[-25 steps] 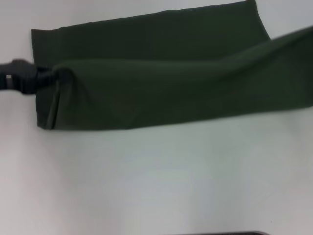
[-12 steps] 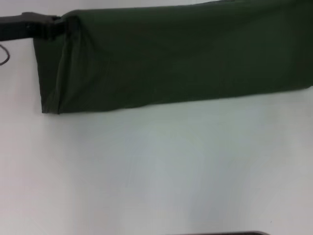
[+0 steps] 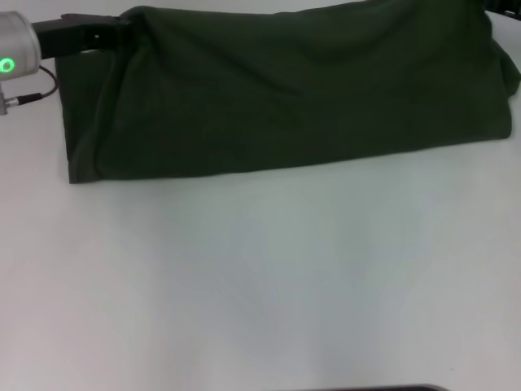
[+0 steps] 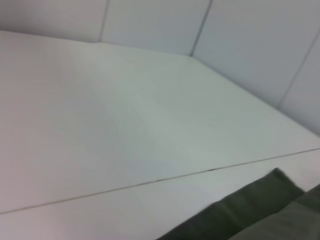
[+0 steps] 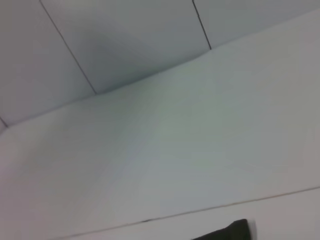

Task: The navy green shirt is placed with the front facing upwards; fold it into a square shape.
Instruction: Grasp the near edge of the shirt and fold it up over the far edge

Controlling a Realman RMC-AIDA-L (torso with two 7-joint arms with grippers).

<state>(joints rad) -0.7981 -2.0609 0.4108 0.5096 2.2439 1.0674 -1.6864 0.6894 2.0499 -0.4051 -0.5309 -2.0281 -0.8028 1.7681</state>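
Note:
The navy green shirt lies as a long dark olive band across the far part of the white table, folded lengthwise with no lettering showing. My left gripper is at the band's far left corner, its black fingers shut on the cloth there. Behind it are the silver wrist with a green light and a cable. The left wrist view catches a strip of the shirt. A dark scrap of cloth shows in the right wrist view. My right gripper is mostly out of view.
White wall panels rise behind the table. A thin seam crosses the tabletop beyond the shirt. A dark edge shows at the near border of the head view.
My left gripper carried the lifted fold away from me to the band's far edge. The raised layer now rests over the lower one, and the shirt's right end has come down into view.

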